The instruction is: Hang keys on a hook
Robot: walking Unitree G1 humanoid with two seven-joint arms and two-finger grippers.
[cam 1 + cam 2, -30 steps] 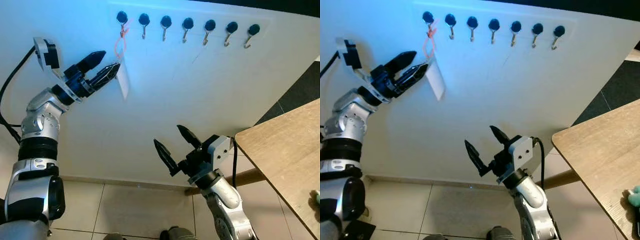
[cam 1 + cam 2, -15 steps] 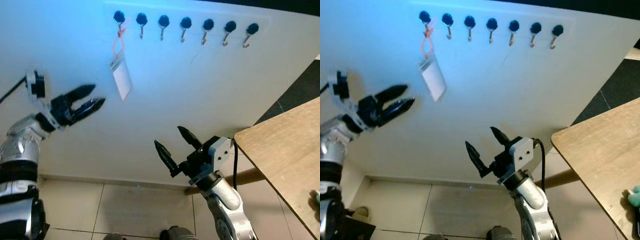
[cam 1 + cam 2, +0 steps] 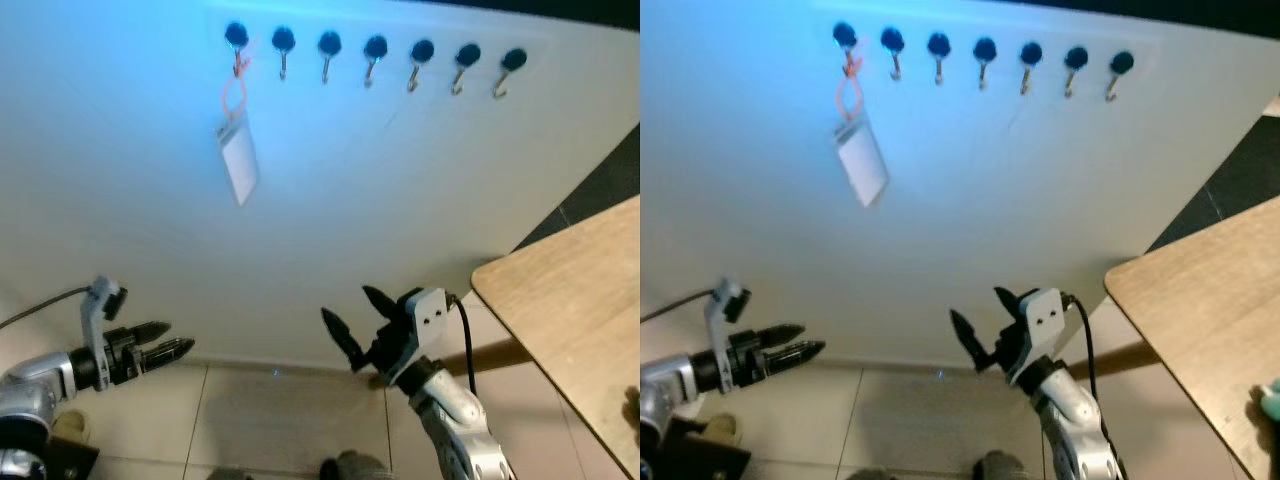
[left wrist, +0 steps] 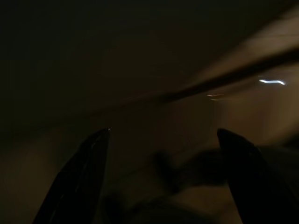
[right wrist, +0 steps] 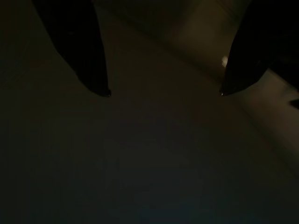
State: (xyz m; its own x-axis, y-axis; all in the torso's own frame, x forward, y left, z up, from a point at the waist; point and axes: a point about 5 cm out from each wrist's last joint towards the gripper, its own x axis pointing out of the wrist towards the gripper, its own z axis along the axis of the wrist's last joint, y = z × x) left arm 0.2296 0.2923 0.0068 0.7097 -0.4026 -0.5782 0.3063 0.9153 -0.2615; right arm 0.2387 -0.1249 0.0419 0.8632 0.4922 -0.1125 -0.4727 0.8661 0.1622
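Observation:
The keys hang from the leftmost hook (image 3: 237, 37) on the white wall: an orange loop (image 3: 233, 95) with a white tag (image 3: 238, 160) dangling free below it. My left gripper (image 3: 180, 334) is low at the left, far below the tag, near the foot of the wall; it is open and holds nothing. The left wrist view is dark, with the two fingers (image 4: 79, 177) apart. My right gripper (image 3: 347, 304) is low in the middle, open and empty, pointing at the wall.
Several more black-capped hooks (image 3: 375, 48) run to the right of the used one, all bare. A wooden table (image 3: 570, 320) juts in at the right with a small teal thing (image 3: 1270, 395) near its edge. Beige floor tiles (image 3: 260, 420) lie below the wall.
My left arm has dropped from beside the tag to low at the left. The tag now hangs free on its hook. The right gripper has sunk slightly.

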